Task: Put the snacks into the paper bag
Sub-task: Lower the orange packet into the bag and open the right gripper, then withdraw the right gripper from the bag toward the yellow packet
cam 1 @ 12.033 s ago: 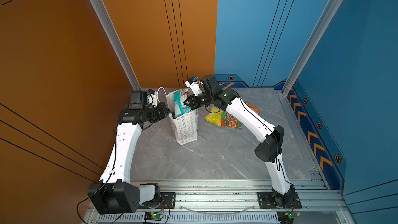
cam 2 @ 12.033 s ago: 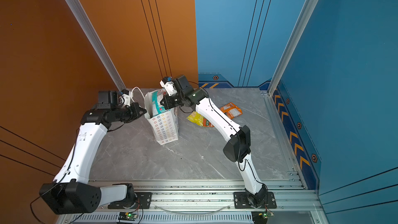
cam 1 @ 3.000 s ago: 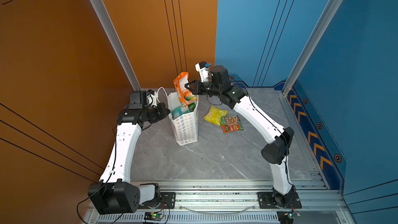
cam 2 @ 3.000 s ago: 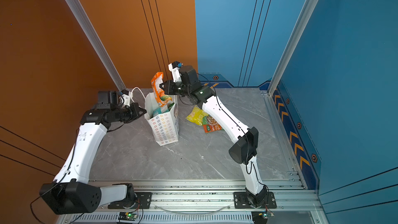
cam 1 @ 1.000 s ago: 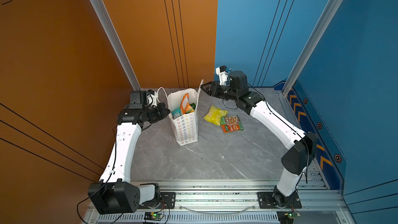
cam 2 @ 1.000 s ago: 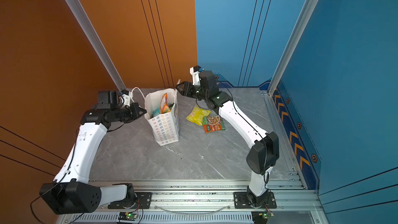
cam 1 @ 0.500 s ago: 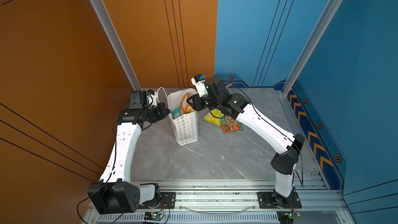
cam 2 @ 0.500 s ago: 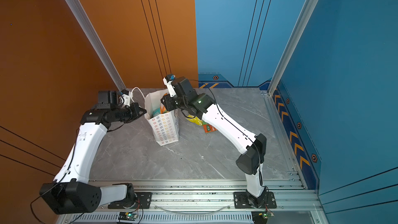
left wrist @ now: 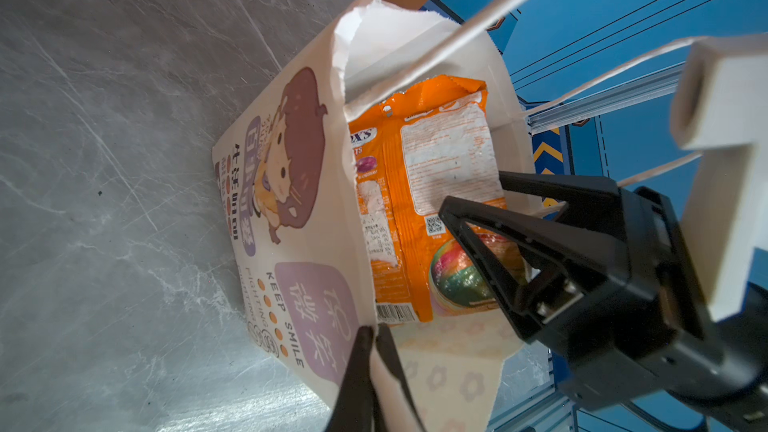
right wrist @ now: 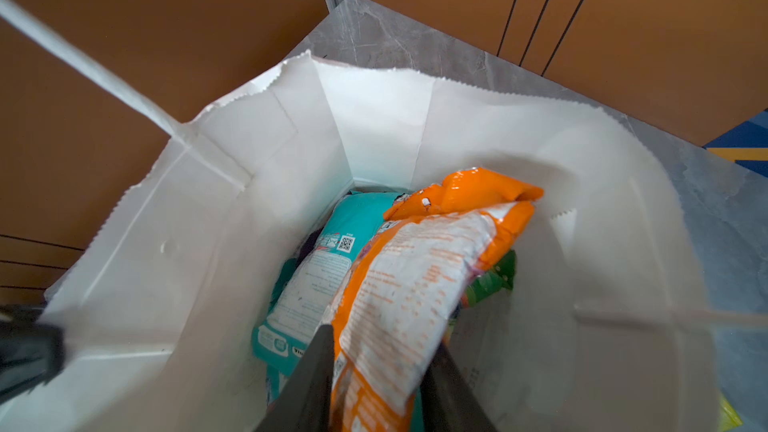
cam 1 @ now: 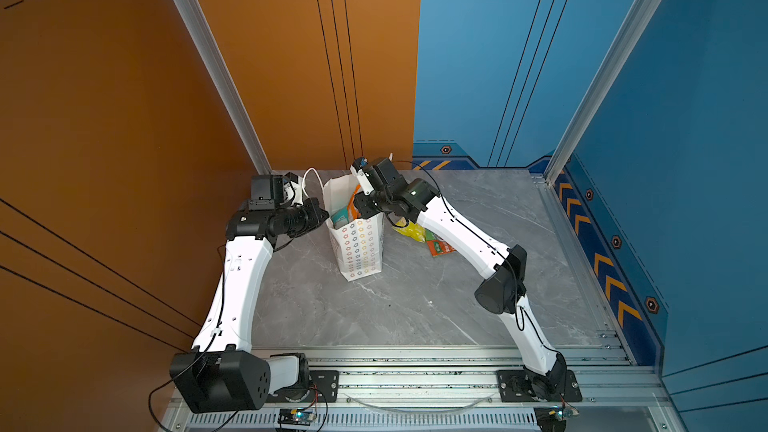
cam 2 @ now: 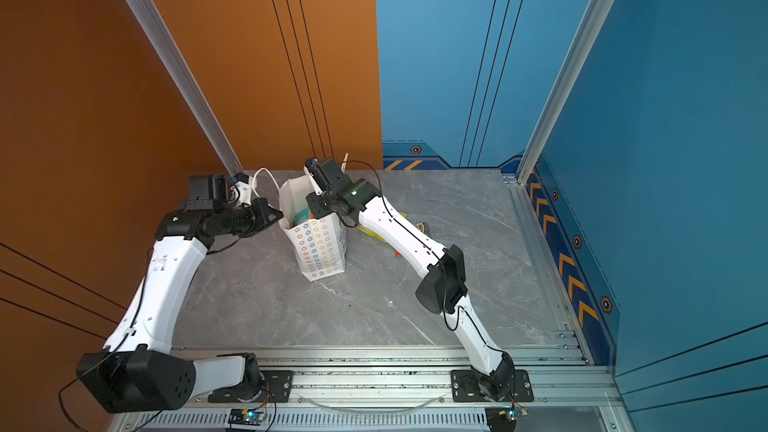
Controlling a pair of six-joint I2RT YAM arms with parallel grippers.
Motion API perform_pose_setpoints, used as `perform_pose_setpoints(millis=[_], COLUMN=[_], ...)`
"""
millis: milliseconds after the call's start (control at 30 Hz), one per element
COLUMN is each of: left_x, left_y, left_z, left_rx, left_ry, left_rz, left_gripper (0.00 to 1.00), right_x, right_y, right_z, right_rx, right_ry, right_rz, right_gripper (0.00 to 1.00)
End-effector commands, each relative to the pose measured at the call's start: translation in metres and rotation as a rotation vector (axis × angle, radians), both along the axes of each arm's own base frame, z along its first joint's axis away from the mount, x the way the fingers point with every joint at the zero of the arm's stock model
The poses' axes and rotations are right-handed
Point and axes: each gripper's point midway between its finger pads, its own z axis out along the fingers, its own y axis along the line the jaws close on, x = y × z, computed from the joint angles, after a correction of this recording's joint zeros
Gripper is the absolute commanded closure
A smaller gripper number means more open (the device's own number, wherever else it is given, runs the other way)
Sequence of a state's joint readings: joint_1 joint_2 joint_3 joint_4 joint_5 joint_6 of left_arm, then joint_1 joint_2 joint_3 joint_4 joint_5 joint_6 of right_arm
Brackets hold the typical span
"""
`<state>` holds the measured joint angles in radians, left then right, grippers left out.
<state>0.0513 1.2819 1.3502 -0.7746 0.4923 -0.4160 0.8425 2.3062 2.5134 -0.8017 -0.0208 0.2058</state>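
While the left gripper [left wrist: 372,332] is clamped shut on the rim of the paper bag [cam 1: 357,247], at the bag's 9 o'clock side in both top views, the mouth is held open. The bag stands upright at about 11 o'clock from the middle of the table [cam 1: 415,305].

The right gripper [right wrist: 382,338] is in the bag mouth, reaching in from the 3 o'clock side. Its jaws are part-closed on the low end of the orange packet [right wrist: 415,284], and it looks like a grip, not a bare touch. The orange packet is inside the bag, leaning on a teal packet [right wrist: 332,251], with something green under it. Its top end sits close below the rim in the left wrist view.

Step in hand, my read: seating the orange packet deeper in the bag.

Not done: a yellow packet [cam 1: 411,229] and a red-green packet [cam 1: 440,247] lie on the table at the bag's 3 o'clock, partly hidden under the right arm.

Next move calls for:
- open the right jaws and lift straight out, clear of the cord handles
- swing to 3 o'clock and pick up the yellow packet
- keep the left pinch on the rim, because the bag is thin and could fold or tip
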Motion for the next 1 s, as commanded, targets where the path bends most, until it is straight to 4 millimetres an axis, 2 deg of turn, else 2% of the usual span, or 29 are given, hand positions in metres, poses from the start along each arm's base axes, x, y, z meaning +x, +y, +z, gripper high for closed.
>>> perform_pose_setpoints(millis=[0,200,333,500,600,700,767,833,900,967], left_x=[0.001,0.001,0.0,-0.001,-0.001,0.0,0.0,0.0,0.0,0.0], left_y=[-0.005,-0.006,-0.006,-0.006,-0.005,-0.004,-0.004,-0.005,-0.004,-0.003], left_z=[0.012,0.011,0.013,0.012,0.011,0.009,0.009,0.008,0.009,0.008], left_rx=[-0.022,-0.025,-0.023,-0.019,-0.018,-0.018,-0.018,-0.018,-0.018,-0.019], left_ry=[-0.038,-0.034,-0.039,-0.038,-0.038,-0.033,-0.033,-0.031,-0.034,-0.031], left_rz=[-0.023,-0.023,-0.022,-0.022,-0.021,-0.021,-0.021,-0.024,-0.022,-0.021], left_gripper=[0.99,1.0,0.99,0.99,0.99,0.99,0.99,0.99,0.99,0.99], right_x=[0.002,0.006,0.009,0.009,-0.003,-0.02,-0.029,-0.033,-0.033,-0.03], right_y=[-0.01,-0.012,-0.021,-0.037,-0.041,-0.044,-0.052,-0.065,-0.081,-0.103], right_z=[-0.007,-0.001,0.014,0.045,0.068,0.101,0.118,0.126,0.128,0.122], right_rx=[-0.047,-0.008,0.017,0.036,0.089,0.21,0.286,0.333,0.362,0.374], right_ry=[0.02,0.035,0.029,-0.026,-0.04,-0.067,-0.083,-0.088,-0.086,-0.077], right_rz=[-0.014,-0.014,-0.037,-0.075,-0.05,-0.012,-0.003,-0.015,-0.046,-0.092], right_gripper=[0.64,0.65,0.62,0.61,0.6,0.58,0.55,0.53,0.51,0.47])
